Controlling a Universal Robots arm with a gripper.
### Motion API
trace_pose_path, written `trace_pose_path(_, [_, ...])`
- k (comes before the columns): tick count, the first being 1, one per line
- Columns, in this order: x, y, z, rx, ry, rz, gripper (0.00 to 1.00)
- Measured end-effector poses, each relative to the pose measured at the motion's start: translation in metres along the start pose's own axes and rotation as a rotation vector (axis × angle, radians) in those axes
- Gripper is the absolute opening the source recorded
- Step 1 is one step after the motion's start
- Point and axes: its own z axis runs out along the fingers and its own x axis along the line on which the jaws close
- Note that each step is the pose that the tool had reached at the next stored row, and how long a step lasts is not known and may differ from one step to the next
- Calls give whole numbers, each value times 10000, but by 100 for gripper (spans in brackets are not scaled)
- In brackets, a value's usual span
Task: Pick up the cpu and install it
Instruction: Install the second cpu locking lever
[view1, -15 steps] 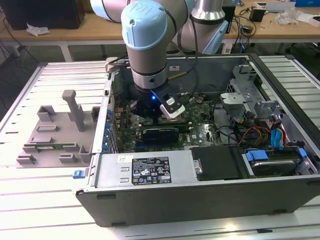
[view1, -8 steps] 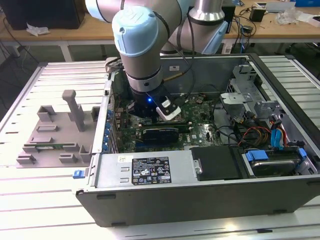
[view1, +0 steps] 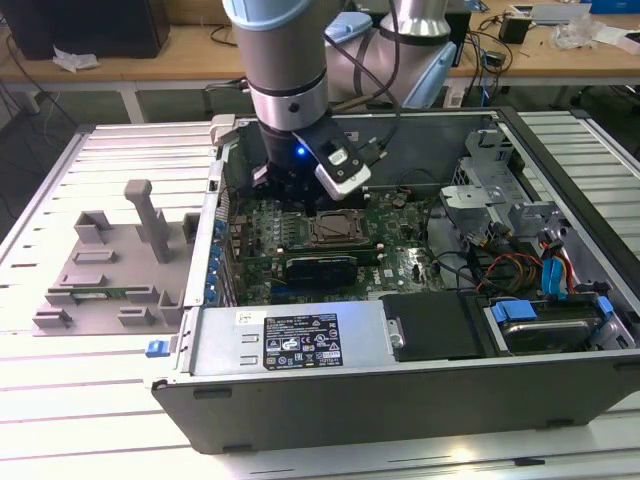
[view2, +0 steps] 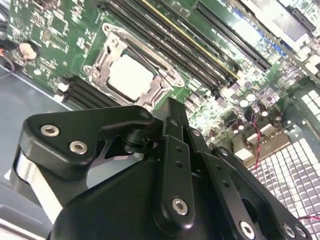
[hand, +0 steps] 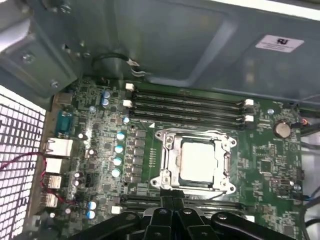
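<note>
I see the cpu (hand: 198, 160) already lying in the motherboard socket (hand: 167, 162), with my gripper (hand: 172, 200) just beside it, fingers pinched together and empty. My worry: if the chip sits slightly skewed, any downward nudge could bend socket pins.

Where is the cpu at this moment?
In both wrist views the cpu lies inside the socket frame on the motherboard, beside the memory slots, just beyond the pincer.
</note>
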Motion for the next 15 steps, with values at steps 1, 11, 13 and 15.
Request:
trace_pose_path(1, [-27,0,3,49,5,25,11])
trace_pose_path(11, [-223,-17,22,619,195,168,11])
trace_pose_path(13, [-238,-19,29,560,918,285,11])
trace_pose_path(15, [-242,-20,29,550,1047,307,11])
